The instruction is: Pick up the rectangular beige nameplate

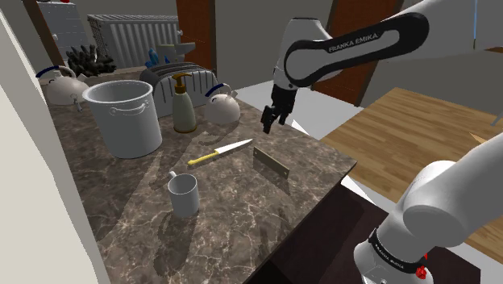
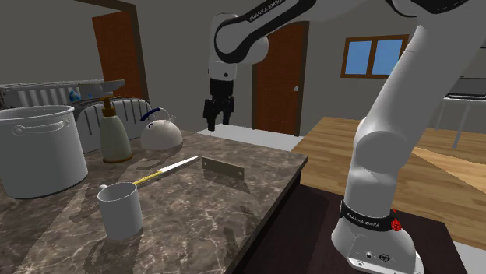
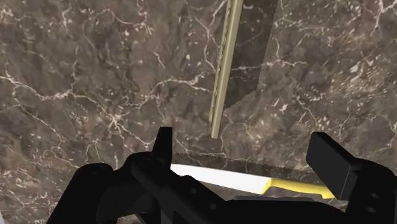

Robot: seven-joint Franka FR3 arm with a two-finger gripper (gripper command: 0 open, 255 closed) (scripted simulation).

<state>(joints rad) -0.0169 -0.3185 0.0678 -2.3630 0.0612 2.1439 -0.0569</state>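
The beige nameplate [image 1: 271, 165] is a thin rectangular plate standing on its long edge on the dark marble counter [image 1: 137, 226], near the counter's right edge in the shoulder view. It also shows as nameplate [image 2: 223, 170] in the second exterior view. My gripper [image 1: 272, 121] hangs well above the counter, behind the plate, pointing down. Its black fingers [image 3: 164, 143] stand apart with nothing between them. In the wrist view the nameplate [image 3: 226, 63] appears edge-on, its near end just ahead of the gap of the gripper [image 3: 247, 156].
A yellow-handled knife [image 1: 219, 152] lies beside the plate; its blade [image 3: 216, 177] passes under the fingers. A grey mug [image 1: 184, 194], a large pot [image 1: 123, 117], a soap dispenser [image 1: 184, 103], a white kettle [image 1: 222, 105] and a toaster [image 1: 181, 81] stand further left.
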